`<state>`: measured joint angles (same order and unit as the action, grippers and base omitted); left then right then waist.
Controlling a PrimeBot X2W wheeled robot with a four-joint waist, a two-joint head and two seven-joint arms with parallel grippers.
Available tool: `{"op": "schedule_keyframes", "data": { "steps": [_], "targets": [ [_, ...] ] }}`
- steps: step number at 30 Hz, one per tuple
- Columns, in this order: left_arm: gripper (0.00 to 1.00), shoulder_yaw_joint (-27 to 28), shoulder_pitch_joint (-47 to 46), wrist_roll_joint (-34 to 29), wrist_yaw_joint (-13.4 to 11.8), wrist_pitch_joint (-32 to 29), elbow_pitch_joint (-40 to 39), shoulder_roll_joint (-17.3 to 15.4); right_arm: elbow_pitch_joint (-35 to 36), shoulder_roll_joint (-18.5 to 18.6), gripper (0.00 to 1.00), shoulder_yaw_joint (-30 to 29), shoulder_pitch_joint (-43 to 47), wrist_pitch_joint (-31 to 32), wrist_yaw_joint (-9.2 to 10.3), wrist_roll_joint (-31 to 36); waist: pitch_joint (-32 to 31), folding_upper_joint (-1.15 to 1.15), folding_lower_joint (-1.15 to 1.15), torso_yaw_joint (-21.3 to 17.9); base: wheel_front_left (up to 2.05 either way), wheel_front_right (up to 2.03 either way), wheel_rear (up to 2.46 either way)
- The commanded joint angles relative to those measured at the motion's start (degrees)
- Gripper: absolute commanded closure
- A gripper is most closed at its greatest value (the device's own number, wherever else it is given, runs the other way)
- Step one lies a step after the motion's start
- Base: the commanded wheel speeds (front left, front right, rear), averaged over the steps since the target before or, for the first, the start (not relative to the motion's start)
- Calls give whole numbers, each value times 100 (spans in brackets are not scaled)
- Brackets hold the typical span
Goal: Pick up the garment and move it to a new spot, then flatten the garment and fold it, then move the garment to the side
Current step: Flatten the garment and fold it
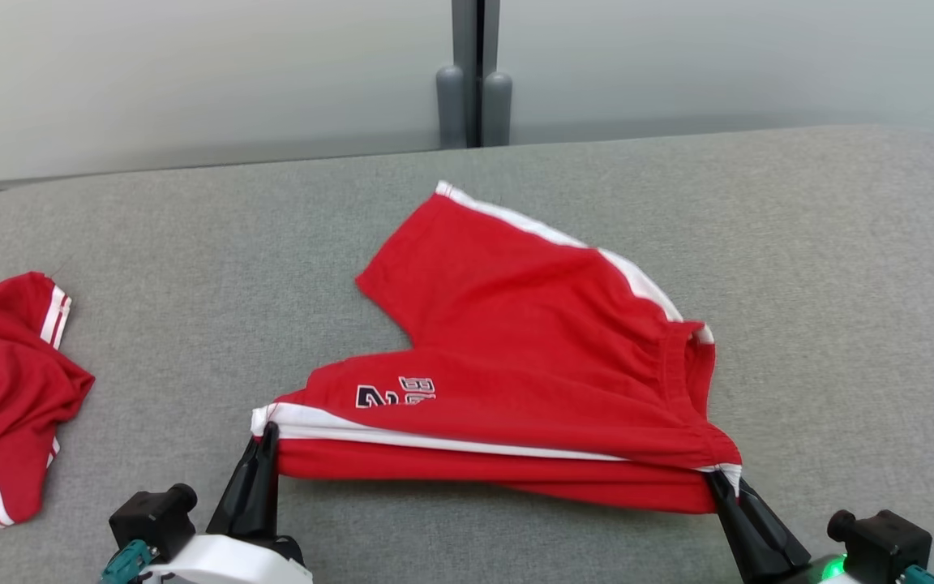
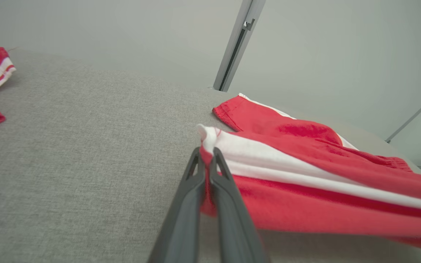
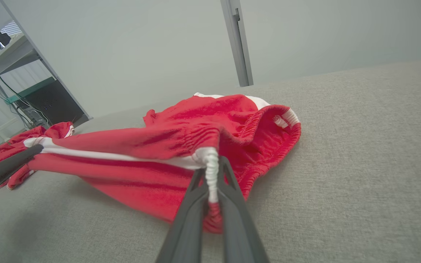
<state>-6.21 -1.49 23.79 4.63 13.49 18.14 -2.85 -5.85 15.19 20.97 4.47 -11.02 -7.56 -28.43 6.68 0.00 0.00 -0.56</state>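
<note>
Far left: a crumpled red garment (image 1: 5, 389) with white trim lies on the grey cushioned surface (image 1: 840, 243), well apart from the work. Leave it out of your reckoning.

Left gripper (image 1: 269, 431): clamped tight on the near-left corner of the red shorts (image 1: 532, 357), at the leg hem where the white side stripe ends.

Centre: the shorts lie mid-surface. Their long axis runs left to right, hem at left and elastic waistband at right. The near edge is lifted and drawn fairly straight between your two grips. The far leg trails away on the surface, angled toward the far left.

Right gripper (image 1: 717, 480): pinched closed on the near-right corner, at the waistband's white seam.

Judgement: both arms sit on the near side and the cloth lies wholly beyond the fingertips. Any fold goes away from you, carrying the near edge over to the far one. Keep the two grips level so the stripe stays straight.
</note>
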Motion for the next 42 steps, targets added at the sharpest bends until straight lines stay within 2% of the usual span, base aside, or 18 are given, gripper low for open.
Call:
{"op": "schedule_keyframes", "data": {
  "steps": [1, 5, 9, 17, 26, 33, 38, 39, 40, 41, 42],
  "targets": [
    [100, 51, 61, -10, -87, -62, -176, -98, 173, -2, 100, -130, 105, 107, 14, 43, -66, 0, 0, -62, 0, 0, 0],
    [100, 54, 197, 45, -135, -337, -597, -173, 604, -131, 100, -322, 371, 447, 14, 136, -63, 0, 0, -126, 0, 0, 0],
    [100, 10, -13, 38, -110, -487, -726, -241, 687, -283, 100, -488, 410, 611, 15, 70, 2, 0, 0, -148, 0, 0, 0],
    [100, -249, -1389, -38, 40, -912, -482, -359, 496, -793, 100, -885, -301, 900, 14, -260, 731, 0, 0, -304, 0, 0, 0],
    [100, -440, -3427, 14, 189, -1336, 811, -499, -213, -1054, 100, -826, -1673, 670, 12, -644, 1728, 0, 0, -749, 0, 0, 0],
    [100, -654, -4583, 32, 245, -1524, 2055, -532, -894, -1148, 100, -623, -2446, 220, 12, -957, 2064, 0, 0, -1078, 0, 0, 0],
    [100, -772, -5104, 68, 268, -1487, 2835, -472, -1275, -1176, 100, -320, -2759, 5, 12, -1106, 2136, 0, 0, -1165, 0, 0, 0],
    [92, -797, -5175, 55, 270, -1480, 2966, -465, -1307, -1174, 60, -263, -2797, -60, 11, -1107, 2138, 0, 0, -1168, 0, 0, 0],
    [27, -801, -5237, 46, 270, -1398, 3068, -451, -1342, -1167, 5, -222, -2818, -105, 11, -1098, 2138, 0, 0, -1163, 0, 0, 0],
    [0, -797, -5277, 48, 265, -1312, 3154, -433, -1361, -1138, 0, -195, -2839, -167, 8, -1056, 2132, 0, 0, -1156, 0, 0, 0],
    [0, -809, -5302, 36, 262, -1207, 3229, -415, -1383, -1084, 0, -161, -2861, -223, 8, -967, 2118, 0, 0, -1139, 0, 0, 0]
  ]
}}
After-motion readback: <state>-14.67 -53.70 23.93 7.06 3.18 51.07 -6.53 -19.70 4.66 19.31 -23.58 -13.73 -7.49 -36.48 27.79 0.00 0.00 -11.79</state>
